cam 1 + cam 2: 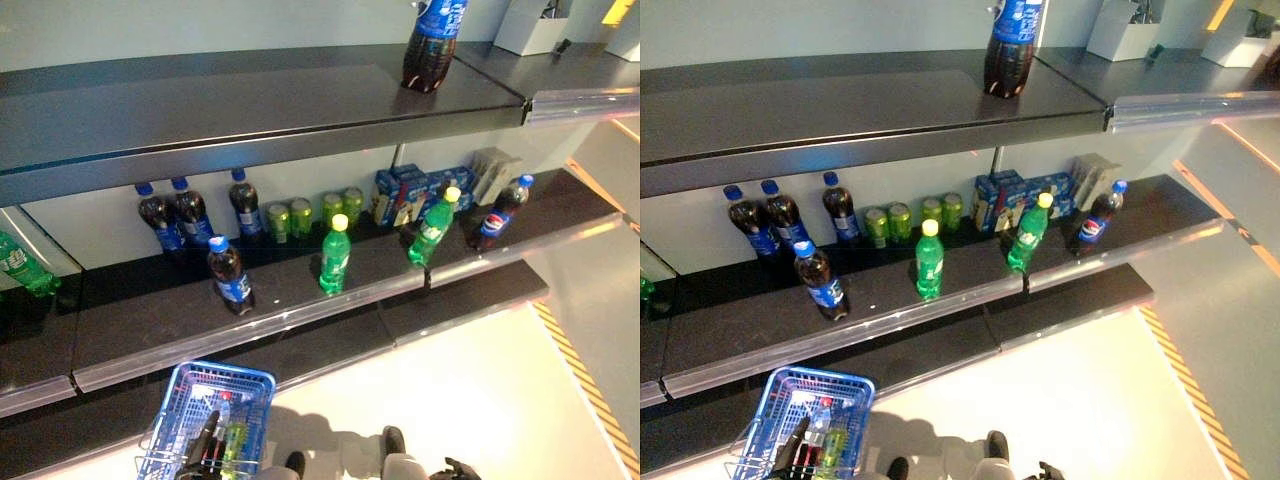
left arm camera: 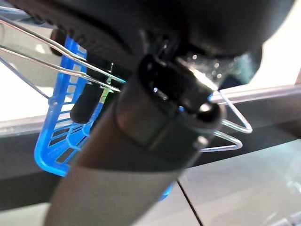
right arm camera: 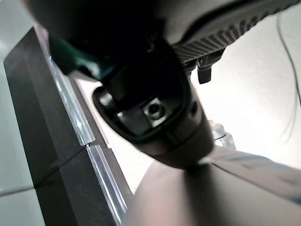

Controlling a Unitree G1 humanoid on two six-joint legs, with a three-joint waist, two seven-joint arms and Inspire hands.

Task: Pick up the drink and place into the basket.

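On the middle shelf (image 1: 300, 305) stand drinks: a dark cola bottle with a blue cap (image 1: 229, 275) near the front rail, a green bottle (image 1: 334, 255) beside it, another green bottle (image 1: 432, 228) tilted, and a cola bottle (image 1: 500, 212) further right. The blue plastic basket (image 1: 215, 400) hangs low at the left, below the shelf, with a green bottle (image 1: 234, 442) and other items inside. My left hand (image 1: 203, 440) is curled round its wire handles (image 2: 56, 49). Only a dark edge of my right hand (image 1: 455, 468) shows at the bottom, away from the shelf.
Three cola bottles (image 1: 190, 212) line the shelf's back, with green cans (image 1: 290, 218) and blue cartons (image 1: 415, 190) to their right. A large cola bottle (image 1: 433, 40) stands on the top shelf (image 1: 250, 110). A green bottle (image 1: 22, 265) stands at far left. Clear rails (image 1: 250, 335) edge the shelves.
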